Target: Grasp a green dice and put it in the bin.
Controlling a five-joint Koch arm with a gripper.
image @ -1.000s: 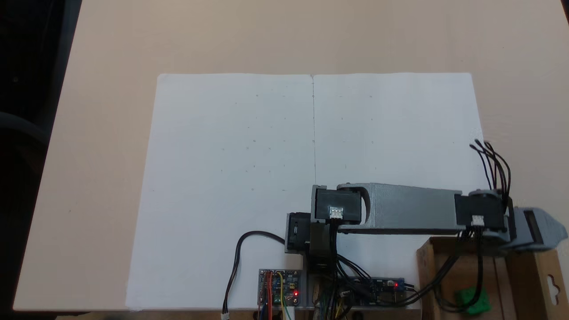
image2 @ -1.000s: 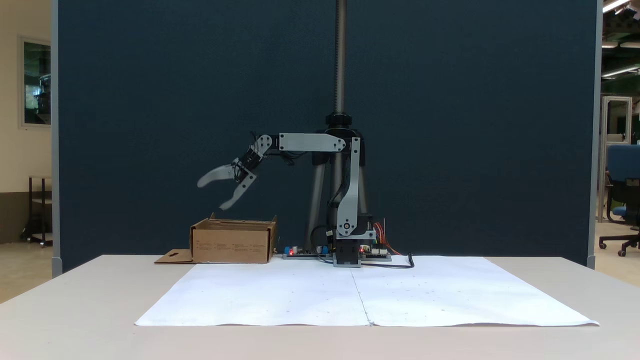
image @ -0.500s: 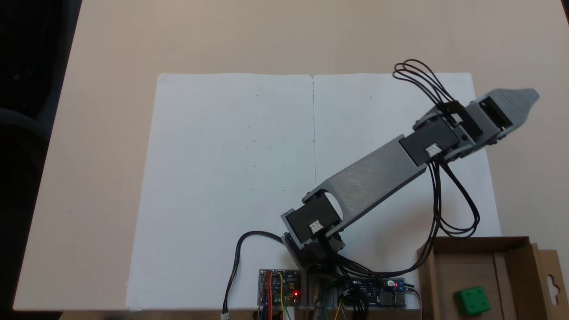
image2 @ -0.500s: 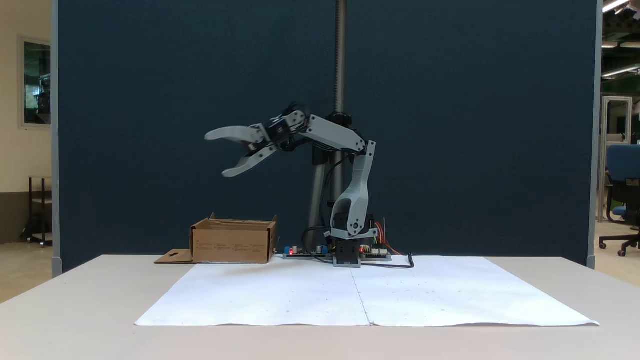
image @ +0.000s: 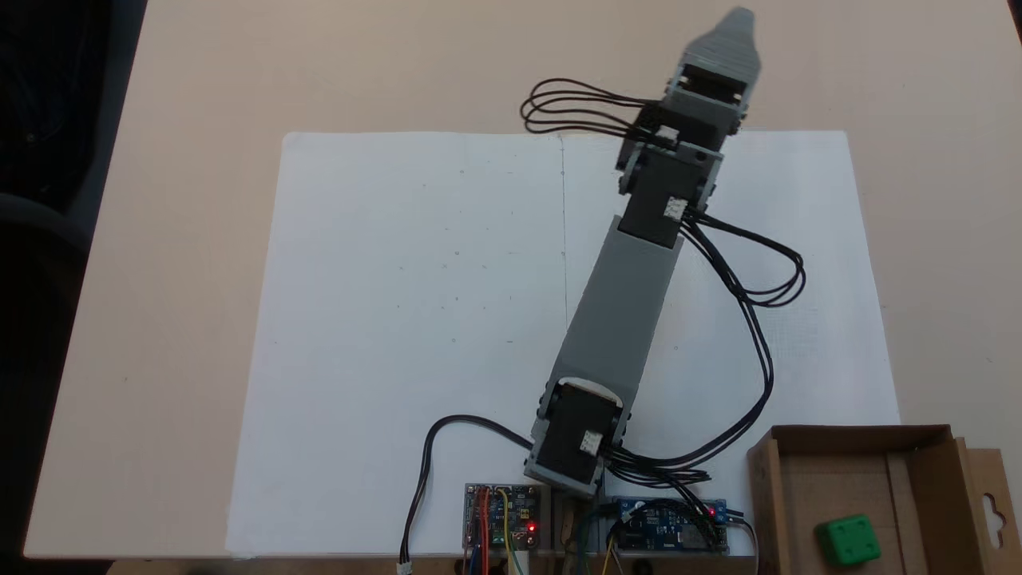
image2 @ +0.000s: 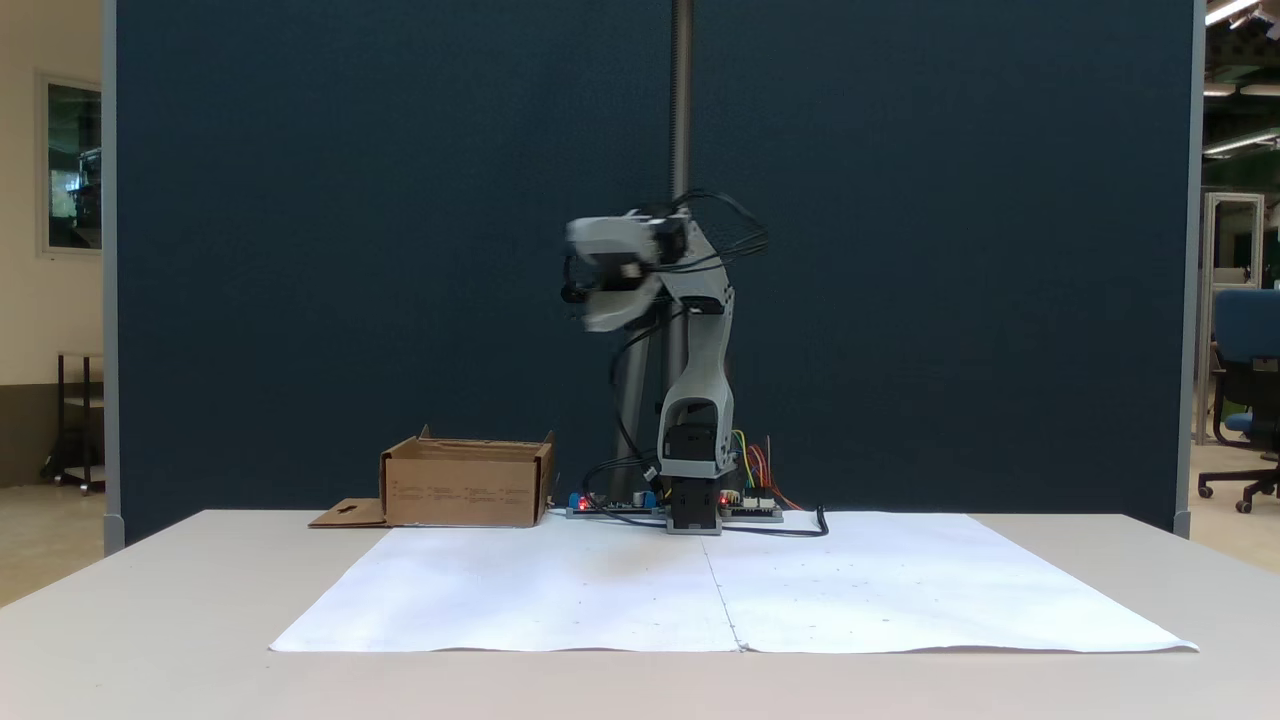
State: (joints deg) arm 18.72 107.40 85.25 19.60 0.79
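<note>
One dice: the green dice [image: 849,541] is seen lying on the floor of the bin, near the bottom right corner of the top-down fixed view, touched by nothing.
Bin: the bin [image: 830,477] [image2: 465,486], a brown cardboard box with upright flaps, is set at the table's edge beside the arm's base; one flap with a hang-tab hole [image: 992,507] is folded out flat.
Gripper: the gripper [image: 730,36] [image2: 598,283] is held high above the table, well apart from the bin, reaching past the far edge of the paper in the top-down view. Its jaws are seen parted in the front view, with a gap between upper and lower jaw and nothing held; the outline is blurred.
Arm: the arm [image: 619,315] is stretched from its base across the paper.
Paper: a white sheet [image: 415,319] [image2: 560,590] is laid over the middle of the table [image: 200,120].
Boards: circuit boards [image: 501,516] with red lights are placed beside the base at the near edge.
Backdrop: a dark blue panel [image2: 300,200] is stood behind the table.
</note>
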